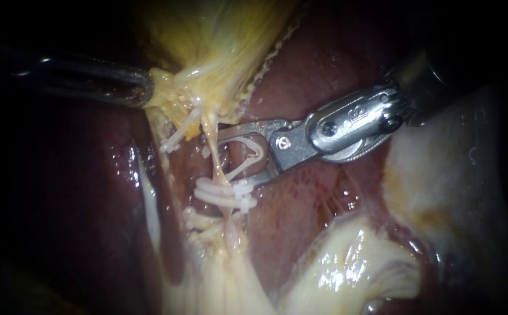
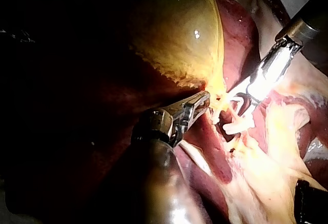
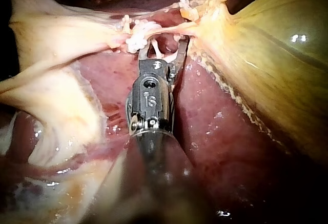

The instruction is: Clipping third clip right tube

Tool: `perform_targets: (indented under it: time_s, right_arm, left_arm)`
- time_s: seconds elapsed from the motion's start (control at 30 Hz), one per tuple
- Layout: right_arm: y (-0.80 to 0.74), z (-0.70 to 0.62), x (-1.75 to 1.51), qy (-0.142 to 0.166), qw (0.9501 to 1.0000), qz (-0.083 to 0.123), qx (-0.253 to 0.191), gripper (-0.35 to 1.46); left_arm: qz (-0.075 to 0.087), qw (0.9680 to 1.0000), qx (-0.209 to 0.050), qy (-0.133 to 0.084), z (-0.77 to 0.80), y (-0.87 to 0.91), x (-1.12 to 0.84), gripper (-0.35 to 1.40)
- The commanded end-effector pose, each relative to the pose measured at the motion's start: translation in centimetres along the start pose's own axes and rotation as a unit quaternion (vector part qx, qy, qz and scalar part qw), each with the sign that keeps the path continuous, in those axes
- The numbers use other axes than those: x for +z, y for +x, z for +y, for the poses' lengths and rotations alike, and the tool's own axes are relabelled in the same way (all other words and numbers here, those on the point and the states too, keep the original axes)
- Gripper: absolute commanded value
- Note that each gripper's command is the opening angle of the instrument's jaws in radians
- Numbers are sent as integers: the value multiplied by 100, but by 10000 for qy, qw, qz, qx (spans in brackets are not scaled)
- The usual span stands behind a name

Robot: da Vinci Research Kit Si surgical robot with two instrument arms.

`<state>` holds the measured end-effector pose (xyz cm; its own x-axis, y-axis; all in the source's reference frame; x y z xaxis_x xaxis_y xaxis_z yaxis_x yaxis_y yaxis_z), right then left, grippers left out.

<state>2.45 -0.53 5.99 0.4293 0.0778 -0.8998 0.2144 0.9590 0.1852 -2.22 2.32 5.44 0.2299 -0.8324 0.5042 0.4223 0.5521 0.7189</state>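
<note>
My left instrument (image 1: pixel 149 93) comes in from the left, its jaws shut on the yellow neck of the gallbladder (image 1: pixel 224 41) and holding it taut. My right instrument (image 1: pixel 233 157) enters from the upper right. Its jaws stand wide apart and carry an open white clip (image 1: pixel 252 153) that straddles the thin right tube (image 1: pixel 217 160). Just below them, two closed white clips (image 1: pixel 224 195) sit on that tube. In the right wrist view the jaws (image 3: pixel 161 49) reach the stretched tube beside the clips (image 3: pixel 136 39). The left wrist view shows my left jaws (image 2: pixel 197 106) on the gallbladder's neck.
Dark red liver (image 1: pixel 323 64) lies behind and around the tubes. A second tube to the left bears white clips (image 1: pixel 175 139). Pale fatty tissue (image 1: pixel 335 262) bulges at the lower right. The gallbladder (image 3: pixel 266 44) fills the top of the view, above my instruments.
</note>
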Motion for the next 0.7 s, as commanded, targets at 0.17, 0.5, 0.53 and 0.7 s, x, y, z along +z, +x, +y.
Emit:
perform_targets:
  time_s: [0.17, 0.5, 0.53, 0.7]
  right_arm:
    - [-1, -2, -12, 18, 9999, 10, 144, 47]
    - [2, 2, -55, 84, 9897, 84, 1427, 47]
    - [2, 3, -57, 87, 9883, 102, 1518, 47]
    - [3, 4, -65, 88, 9749, 125, 2222, 47]
  left_arm:
    - [1, 10000, -1, 2, 0, 0, 0, -35]
    - [2, 10000, 0, 4, 0, 1, -1, -35]
    - [2, 10000, 0, 4, 1, 1, -1, -35]
    - [2, 10000, 1, 5, 1, 1, -2, -35]
